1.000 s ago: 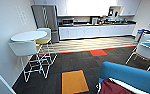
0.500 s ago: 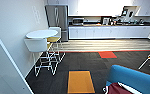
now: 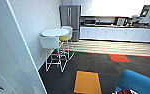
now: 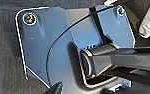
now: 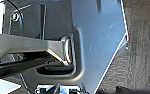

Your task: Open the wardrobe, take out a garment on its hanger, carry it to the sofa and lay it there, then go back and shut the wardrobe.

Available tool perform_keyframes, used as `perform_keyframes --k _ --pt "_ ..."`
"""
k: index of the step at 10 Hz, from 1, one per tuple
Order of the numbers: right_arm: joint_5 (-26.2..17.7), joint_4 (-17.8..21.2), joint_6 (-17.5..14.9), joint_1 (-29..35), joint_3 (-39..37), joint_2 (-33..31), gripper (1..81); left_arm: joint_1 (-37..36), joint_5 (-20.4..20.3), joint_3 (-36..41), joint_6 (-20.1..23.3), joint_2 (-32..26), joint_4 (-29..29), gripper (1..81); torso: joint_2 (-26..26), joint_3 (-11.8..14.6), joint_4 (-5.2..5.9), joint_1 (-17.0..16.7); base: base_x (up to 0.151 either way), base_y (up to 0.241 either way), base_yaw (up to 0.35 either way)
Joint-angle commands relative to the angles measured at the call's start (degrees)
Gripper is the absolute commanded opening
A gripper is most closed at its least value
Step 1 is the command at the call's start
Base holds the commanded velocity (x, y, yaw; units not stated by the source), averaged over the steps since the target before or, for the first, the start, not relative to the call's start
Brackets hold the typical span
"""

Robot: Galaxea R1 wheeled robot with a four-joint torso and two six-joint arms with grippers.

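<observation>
We face a kitchen counter (image 3: 121, 33) beyond dark carpet (image 3: 96, 65), blue sofa (image 3: 138, 82) at lower right with the maroon garment (image 3: 124, 91) on it, our fingers' state we cannot tell.

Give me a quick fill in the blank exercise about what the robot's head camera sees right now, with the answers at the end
1. The refrigerator at the far end has a ____ finish.
2. The single bright carpet tile nearest the camera is ____.
3. The round table by the wall has a ____ top.
4. The sofa at the lower right is ____.

Missing words: stainless steel; orange; white; blue
</observation>
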Motion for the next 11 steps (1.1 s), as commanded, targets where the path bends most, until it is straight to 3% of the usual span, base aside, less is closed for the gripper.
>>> perform_keyframes --k 1,11 --pt "-3.3 0.0 -0.1 0.8 -0.1 -0.1 81.1 -1.5 2.4 0.1 0.5 -0.3 0.5 81.1 0.0 0.0 0.00 0.0 0.000 0.000 0.296" --pt "-3.0 0.0 0.0 0.8 -0.2 -0.2 81.1 -1.4 2.3 0.1 0.5 -0.2 0.5 81.1 0.0 0.0 0.00 0.0 0.000 0.000 0.296"
